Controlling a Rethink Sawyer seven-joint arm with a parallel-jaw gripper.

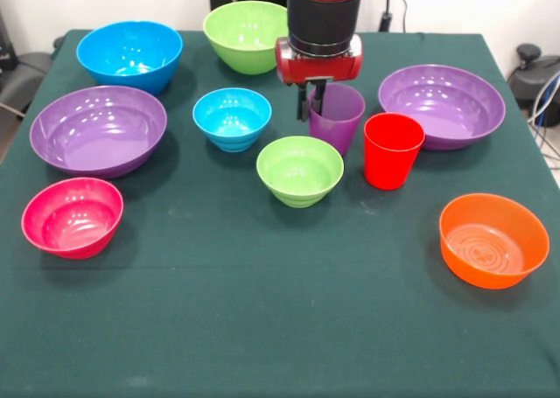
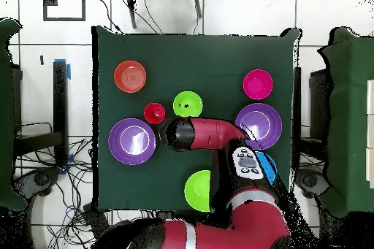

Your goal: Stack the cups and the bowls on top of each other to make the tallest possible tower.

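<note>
My gripper hangs over the left rim of the translucent purple cup, which stands upright on the table. Its fingers are slightly apart and straddle that rim; the gripper is closed on it. The red cup stands upright just right of the purple cup and also shows in the overhead view. The small lime green bowl sits in front of the cups, the small blue bowl to their left. Nothing is stacked. In the overhead view the arm's wrist hides the purple cup.
Around them stand a wide purple bowl at left and another at right, a large blue bowl and large green bowl at the back, a pink bowl front left, and an orange bowl front right.
</note>
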